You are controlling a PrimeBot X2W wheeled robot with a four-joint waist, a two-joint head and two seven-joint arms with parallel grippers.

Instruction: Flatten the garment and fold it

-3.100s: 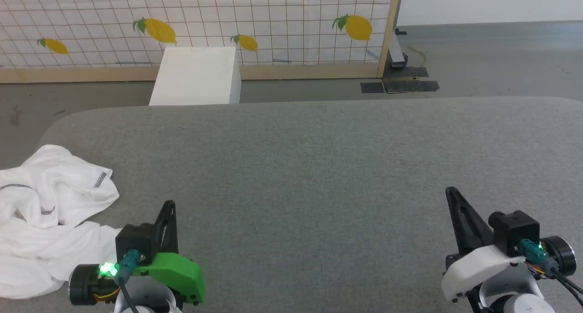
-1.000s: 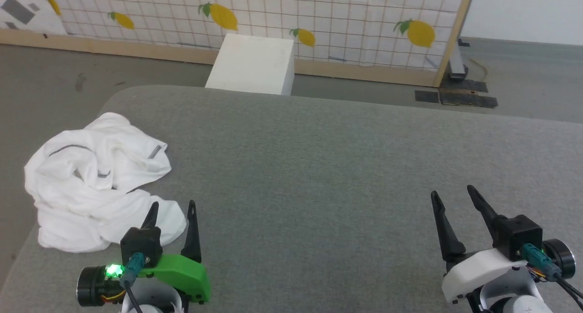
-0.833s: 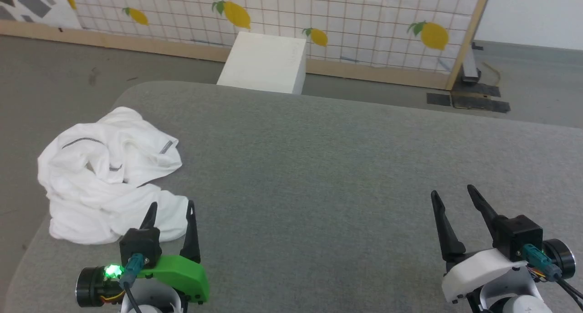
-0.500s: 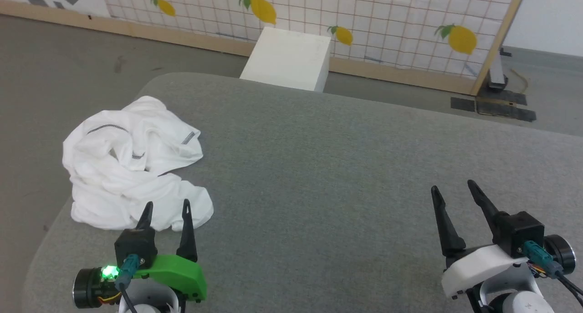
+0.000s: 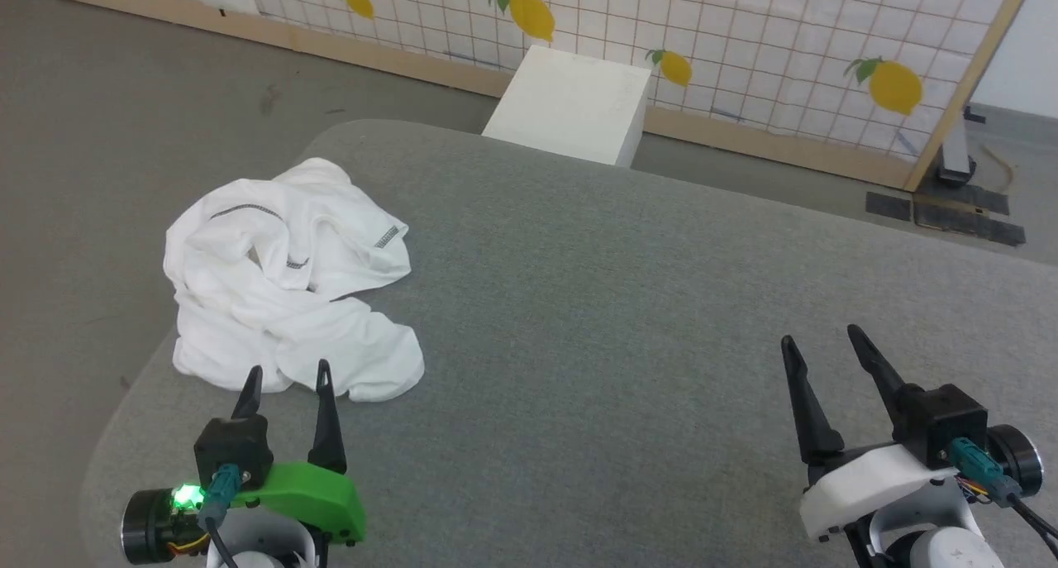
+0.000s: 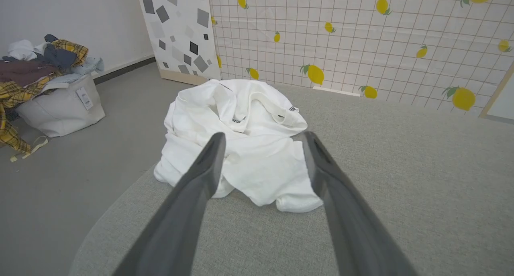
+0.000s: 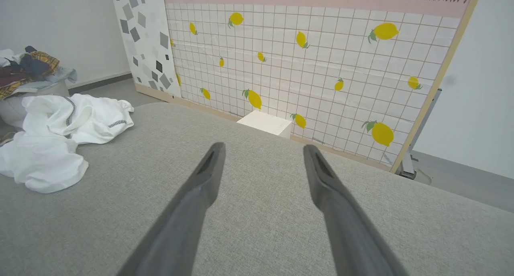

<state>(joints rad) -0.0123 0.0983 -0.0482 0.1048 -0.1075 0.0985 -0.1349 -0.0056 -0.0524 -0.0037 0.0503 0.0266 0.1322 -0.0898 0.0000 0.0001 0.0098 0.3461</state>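
The garment (image 5: 281, 287) is a crumpled white shirt with grey-black stitched seams, heaped near the left corner of the grey padded table (image 5: 628, 303). My left gripper (image 5: 285, 374) stands open just short of the heap's near edge, its fingers pointing at it and apart from the cloth. In the left wrist view the garment (image 6: 249, 147) lies straight ahead between the open fingers. My right gripper (image 5: 818, 341) is open at the lower right over bare table, far from the shirt. In the right wrist view the garment (image 7: 60, 139) sits at the far left.
A white box (image 5: 570, 105) stands on the floor beyond the table, before a lemon-patterned grid panel (image 5: 744, 47). A white bin heaped with clothes (image 6: 44, 87) sits on the floor to the left. The table's left edge (image 5: 124, 419) curves close to the heap.
The head camera has swung left, so the whole scene has shifted right in view. Both grippers have opened and the garment lies as before.
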